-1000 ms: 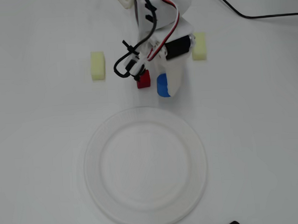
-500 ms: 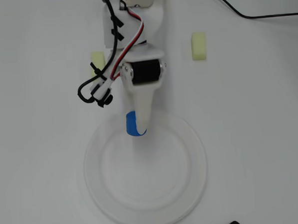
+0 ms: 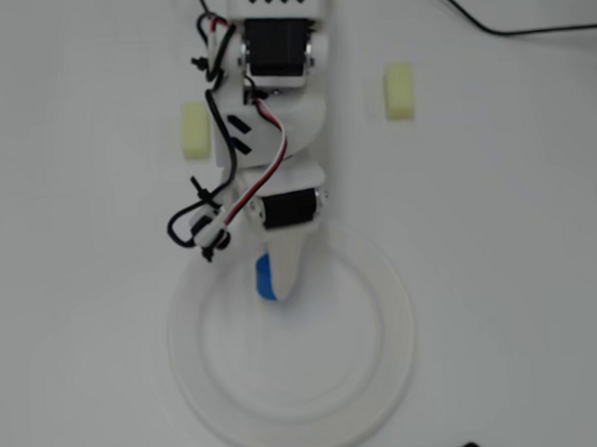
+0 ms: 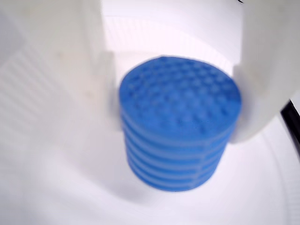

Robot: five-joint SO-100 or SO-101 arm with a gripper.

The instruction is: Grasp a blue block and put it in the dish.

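The blue block (image 4: 180,124), a short bright blue cylinder with a dimpled round top, fills the middle of the wrist view, pressed between two white fingers (image 4: 262,70). In the overhead view only a sliver of the blue block (image 3: 265,277) shows beside the gripper (image 3: 278,283), which hangs over the upper part of the dish (image 3: 386,359), a large round white plate. The gripper is shut on the block. The dish's ridged rim (image 4: 154,33) lies under and behind the block in the wrist view. Whether the block touches the dish I cannot tell.
Two pale yellow rectangular blocks lie on the white table in the overhead view, one left of the arm (image 3: 194,130) and one to the right (image 3: 399,90). A black cable (image 3: 509,27) runs across the upper right corner.
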